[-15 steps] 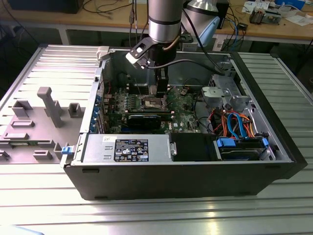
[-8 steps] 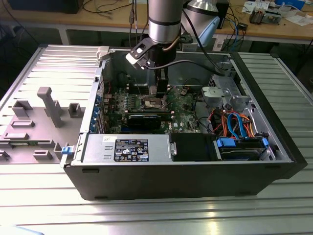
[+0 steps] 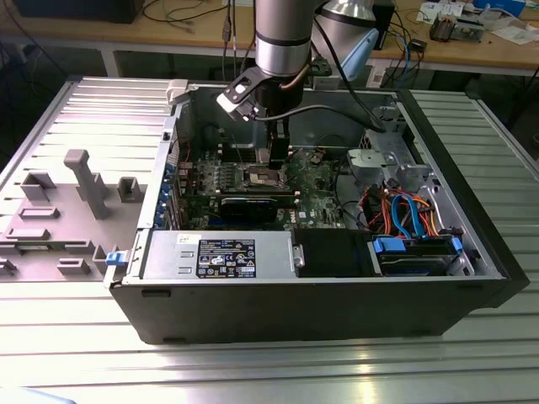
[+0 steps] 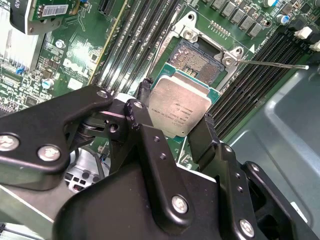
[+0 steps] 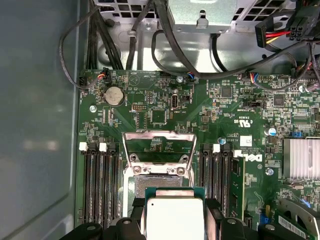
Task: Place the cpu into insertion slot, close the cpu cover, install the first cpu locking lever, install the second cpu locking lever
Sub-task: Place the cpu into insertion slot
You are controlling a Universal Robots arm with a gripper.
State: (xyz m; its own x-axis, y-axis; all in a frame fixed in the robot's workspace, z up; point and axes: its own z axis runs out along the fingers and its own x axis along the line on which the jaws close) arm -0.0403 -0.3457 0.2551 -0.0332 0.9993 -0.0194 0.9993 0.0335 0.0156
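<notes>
Computer case [image 3: 337, 311]: grey power-supply box [image 3: 219, 252], 7 o'clock; blue drive caddy [image 3: 418, 255], 4 o'clock; grey fixture [image 3: 84, 181] outside, 9 o'clock.

Exterior view wide; both wrist views close over insertion slot [image 4: 199, 60] [image 5: 156, 183]

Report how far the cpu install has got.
Done: nothing seated yet. In hand: the gripper is shut on the cpu, held near the insertion slot, whose contacts are bare. Left: the cpu cover stands raised and open, and a thin locking lever juts free, unlatched.
</notes>
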